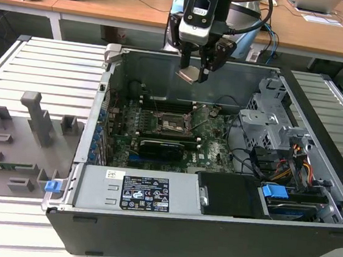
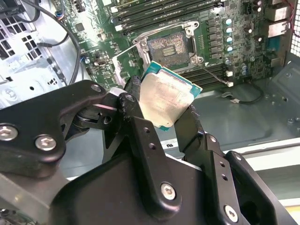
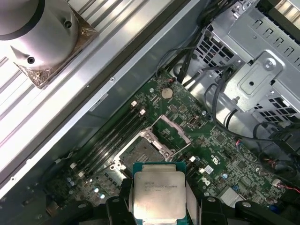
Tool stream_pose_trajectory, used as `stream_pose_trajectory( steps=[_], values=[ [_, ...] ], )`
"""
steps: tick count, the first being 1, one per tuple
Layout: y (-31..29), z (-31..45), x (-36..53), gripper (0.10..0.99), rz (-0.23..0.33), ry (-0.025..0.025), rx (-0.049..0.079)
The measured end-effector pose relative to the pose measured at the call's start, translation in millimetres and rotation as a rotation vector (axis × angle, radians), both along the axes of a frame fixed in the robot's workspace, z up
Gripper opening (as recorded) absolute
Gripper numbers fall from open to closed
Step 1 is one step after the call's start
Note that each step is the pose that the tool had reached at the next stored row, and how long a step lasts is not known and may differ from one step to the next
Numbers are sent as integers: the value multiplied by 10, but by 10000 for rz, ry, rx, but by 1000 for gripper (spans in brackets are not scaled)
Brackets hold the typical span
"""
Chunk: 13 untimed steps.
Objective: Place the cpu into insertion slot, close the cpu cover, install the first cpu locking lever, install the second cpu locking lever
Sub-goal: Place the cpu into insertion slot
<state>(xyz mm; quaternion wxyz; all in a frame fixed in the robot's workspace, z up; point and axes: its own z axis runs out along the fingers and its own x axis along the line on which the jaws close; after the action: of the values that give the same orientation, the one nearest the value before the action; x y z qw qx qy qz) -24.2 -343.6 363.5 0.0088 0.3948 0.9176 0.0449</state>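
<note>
A slatted metal table (image 1: pixel 49 66) carries an open computer case (image 1: pixel 178 240), lying on its side. On the exterior view's left lies a grey fixture plate (image 1: pixel 10 148) with upright blocks.

Along the case's near wall sits the power supply (image 1: pixel 91 187). It bears a black-and-white label (image 1: pixel 145 194) crowded with small print and symbols, and a small white sticker (image 1: pixel 115 174) beside it. The green motherboard (image 1: pixel 210 142) fills the floor of the case, with a silver drive cage (image 1: pixel 277 118) toward the exterior view's right and a long black card (image 1: pixel 163 147) across the board.

The gripper (image 1: pixel 193 69) hangs above the far part of the case, clear of the board. Its 2 black fingers (image 2: pixel 136 117) are closed in on opposite edges of the cpu (image 2: pixel 164 96), pinching it between them. In the exterior view the cpu (image 1: pixel 188 75) sits tilted at the fingertips, well above the motherboard.

The socket (image 3: pixel 140 152) lies uncovered in both wrist views, its contact field (image 2: pixel 171 47) bare. The cpu cover (image 3: pixel 168 129) is swung up off it beside the socket. Black memory slots (image 3: pixel 117 136) run alongside.

In the first wrist view the cpu's (image 3: pixel 158 194) silver face is up, framed by a green edge, and carries a few lines of etched print (image 3: pixel 157 185).
</note>
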Motion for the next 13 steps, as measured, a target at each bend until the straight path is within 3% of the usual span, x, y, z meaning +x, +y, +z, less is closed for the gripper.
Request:
stream_pose_trajectory(
  steps=[13],
  values=[
    [0, -34, -4, 537, -227, 2, -61]
  ],
)
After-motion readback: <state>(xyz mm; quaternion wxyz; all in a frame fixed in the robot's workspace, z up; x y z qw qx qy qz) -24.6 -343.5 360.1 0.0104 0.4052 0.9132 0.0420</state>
